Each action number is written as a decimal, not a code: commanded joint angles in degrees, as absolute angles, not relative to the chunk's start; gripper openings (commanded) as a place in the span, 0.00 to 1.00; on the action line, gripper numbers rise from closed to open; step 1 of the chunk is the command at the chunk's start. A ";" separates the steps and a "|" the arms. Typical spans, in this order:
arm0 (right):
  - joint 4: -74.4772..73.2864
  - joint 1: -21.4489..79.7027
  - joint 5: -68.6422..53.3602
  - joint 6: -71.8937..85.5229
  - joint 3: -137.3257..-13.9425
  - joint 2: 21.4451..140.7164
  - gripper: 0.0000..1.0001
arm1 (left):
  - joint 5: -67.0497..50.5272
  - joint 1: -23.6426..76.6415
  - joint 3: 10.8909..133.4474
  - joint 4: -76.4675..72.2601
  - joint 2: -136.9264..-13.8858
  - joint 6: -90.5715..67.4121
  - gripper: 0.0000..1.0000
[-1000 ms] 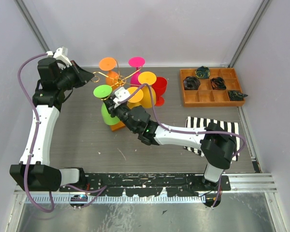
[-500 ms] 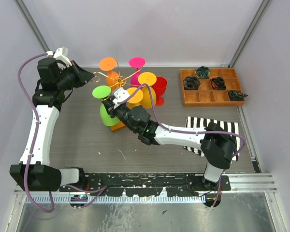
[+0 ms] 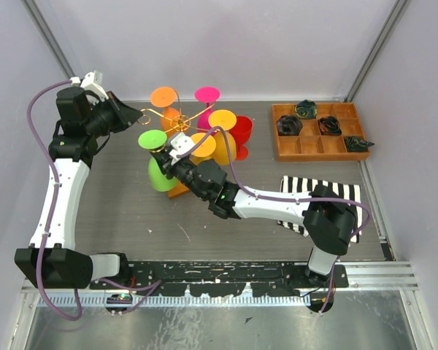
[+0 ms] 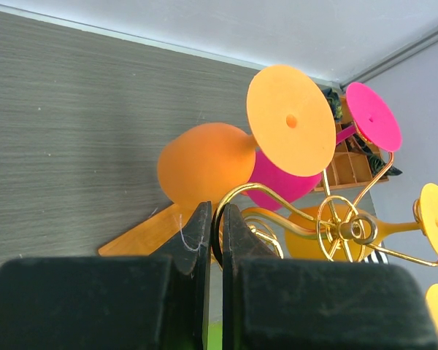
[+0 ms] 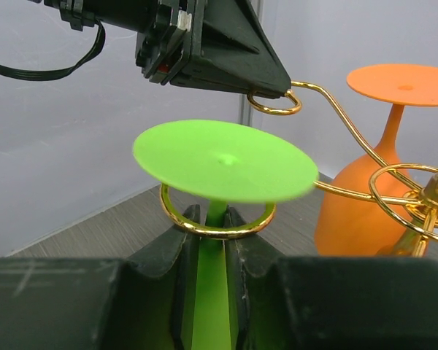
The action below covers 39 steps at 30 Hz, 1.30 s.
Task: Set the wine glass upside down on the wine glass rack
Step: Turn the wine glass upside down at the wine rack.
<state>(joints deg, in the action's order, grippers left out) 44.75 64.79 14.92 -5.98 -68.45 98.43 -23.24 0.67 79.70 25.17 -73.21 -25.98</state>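
Observation:
The wine glass (image 3: 152, 138) is bright green and hangs upside down, foot uppermost, at the front left of the wine glass rack (image 3: 181, 125). In the right wrist view its flat foot (image 5: 223, 160) sits just above a gold ring (image 5: 204, 227), with the stem running down through that ring. My right gripper (image 5: 215, 216) is shut on this stem just below the ring; it is also seen from above (image 3: 168, 162). My left gripper (image 4: 217, 216) is shut on a curled gold loop (image 4: 217, 240) of the rack's far-left arm, and shows from above (image 3: 140, 113).
Orange (image 3: 163, 96), pink (image 3: 206, 93) and yellow glasses hang on the other rack arms; a red one stands upright on the table. A compartmented wooden tray (image 3: 321, 155) with dark items stands at the back right. A black-and-white striped cloth (image 3: 306, 186) lies under the right arm.
The green glass has shifted slightly left and down with my right gripper, settling into the ring. The left arm has stayed still on the rack loop.

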 commanded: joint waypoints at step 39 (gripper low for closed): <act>43.73 66.71 26.70 -3.09 -65.23 90.99 0.18 | -23.40 0.00 77.95 27.26 -74.09 -24.28 0.00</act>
<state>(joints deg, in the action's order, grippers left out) 44.29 66.30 21.04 -4.14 -63.75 93.97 -23.49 0.51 79.46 24.49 -73.34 -26.00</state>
